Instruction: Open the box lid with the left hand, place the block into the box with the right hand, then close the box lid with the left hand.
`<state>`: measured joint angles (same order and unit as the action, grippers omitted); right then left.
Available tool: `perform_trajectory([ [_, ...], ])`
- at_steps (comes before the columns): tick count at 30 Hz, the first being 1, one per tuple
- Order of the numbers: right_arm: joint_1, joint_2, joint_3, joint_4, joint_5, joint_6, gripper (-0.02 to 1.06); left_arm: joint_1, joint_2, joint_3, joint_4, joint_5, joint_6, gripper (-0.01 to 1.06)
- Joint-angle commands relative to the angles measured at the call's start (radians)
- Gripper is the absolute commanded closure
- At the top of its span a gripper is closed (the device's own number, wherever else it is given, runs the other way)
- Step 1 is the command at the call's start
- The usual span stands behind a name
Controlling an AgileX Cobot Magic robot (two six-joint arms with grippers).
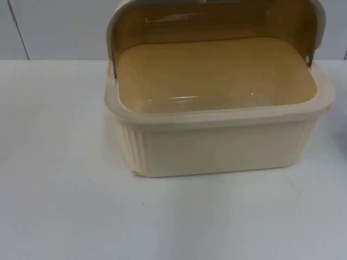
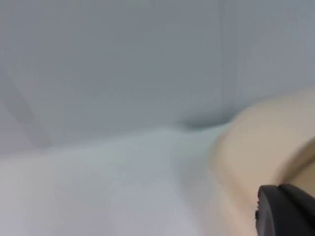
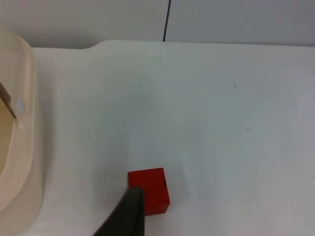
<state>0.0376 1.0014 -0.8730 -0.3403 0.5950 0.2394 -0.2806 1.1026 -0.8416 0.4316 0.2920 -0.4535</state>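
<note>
A cream ribbed box (image 1: pixel 217 146) stands in the middle of the table in the top view. Its cream lid (image 1: pixel 217 21) is swung up and back, and nothing lies on the box's bare floor (image 1: pixel 206 81). In the right wrist view a small red block (image 3: pixel 151 187) lies on the white table, a short way from the box's rim (image 3: pixel 22 147). My right gripper (image 3: pixel 127 216) is low over the table, close against the block's near side. In the blurred left wrist view my left gripper (image 2: pixel 285 214) is beside the box's cream rim (image 2: pixel 256 142).
The grey partition wall (image 1: pixel 54 27) rises just behind the box. White table top (image 1: pixel 162 216) stretches in front of the box and to its left. In the right wrist view open table (image 3: pixel 221 108) lies beyond the block up to the wall.
</note>
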Motion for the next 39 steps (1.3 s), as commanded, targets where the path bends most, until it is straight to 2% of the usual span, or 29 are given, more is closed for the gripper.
perform_trajectory([
  [1, -0.007, -0.005, -0.004, 0.004, -0.011, 0.004, 0.0, 0.09, 0.003, 0.059, -0.029, 0.009, -0.033, 1.05],
  [2, -0.007, -0.005, -0.004, 0.004, -0.011, 0.004, 0.0, 0.09, 0.003, 0.059, -0.029, 0.009, -0.033, 1.05],
  [4, -0.007, -0.005, -0.004, 0.004, -0.009, 0.004, 0.0, 0.107, 0.011, 0.059, -0.027, 0.01, -0.031, 0.98],
  [6, -0.007, -0.005, -0.004, 0.004, -0.006, 0.004, 0.0, 0.107, 0.013, 0.049, -0.012, -0.015, -0.031, 0.79],
  [8, -0.007, -0.005, -0.004, 0.004, 0.001, 0.004, 0.0, 0.107, 0.013, 0.039, 0.009, -0.026, -0.031, 0.41],
  [9, -0.007, -0.005, -0.004, 0.004, 0.001, 0.004, 0.0, 0.107, 0.013, 0.039, 0.009, -0.026, -0.031, 0.41],
  [10, -0.007, -0.005, -0.004, 0.004, 0.003, 0.004, 0.0, 0.107, 0.013, 0.039, 0.028, -0.037, -0.031, 0.18],
  [11, -0.007, -0.005, -0.004, 0.004, 0.003, 0.004, 0.0, 0.107, 0.013, 0.039, 0.032, -0.042, -0.031, -0.01],
  [19, -0.007, 0.013, -0.004, 0.004, 0.001, 0.004, 0.0, 0.107, 0.013, 0.039, 0.019, -0.043, -0.032, 0.0],
  [21, -0.007, 0.058, -0.004, 0.004, -0.02, 0.004, 0.0, 0.107, 0.013, 0.039, 0.007, -0.041, -0.032, 0.0],
  [24, -0.007, 0.162, -0.004, 0.008, -0.102, 0.004, 0.0, 0.107, 0.013, 0.039, 0.004, -0.039, -0.032, 0.0],
  [27, -0.007, 0.253, -0.018, 0.018, -0.111, -0.016, 0.0, 0.107, 0.013, 0.039, 0.004, -0.034, -0.032, 0.0],
  [29, -0.02, 0.339, -0.032, 0.123, -0.105, -0.124, 0.0, 0.107, 0.013, 0.039, 0.004, -0.032, -0.032, 0.0],
  [30, -0.04, 0.381, -0.041, 0.233, -0.105, -0.211, 0.0, 0.107, 0.013, 0.039, 0.004, -0.032, -0.032, 0.0],
  [31, -0.04, 0.381, -0.041, 0.233, -0.105, -0.211, 0.0, 0.107, 0.013, 0.039, 0.004, -0.032, -0.032, 0.0],
  [32, -0.064, 0.42, -0.052, 0.357, -0.109, -0.31, 0.0, 0.107, 0.013, 0.039, 0.004, -0.032, -0.032, 0.0],
  [34, -0.147, 0.475, -0.066, 0.537, -0.114, -0.467, 0.0, 0.107, 0.013, 0.039, 0.004, -0.028, -0.03, 0.0],
  [36, -0.21, 0.514, -0.076, 0.595, -0.121, -0.511, 0.0, 0.107, 0.013, 0.039, 0.004, -0.019, -0.026, 0.0],
  [39, -0.249, 0.564, -0.085, 0.62, -0.134, -0.525, 0.0, 0.107, 0.013, 0.039, 0.006, -0.006, -0.022, 0.0],
])
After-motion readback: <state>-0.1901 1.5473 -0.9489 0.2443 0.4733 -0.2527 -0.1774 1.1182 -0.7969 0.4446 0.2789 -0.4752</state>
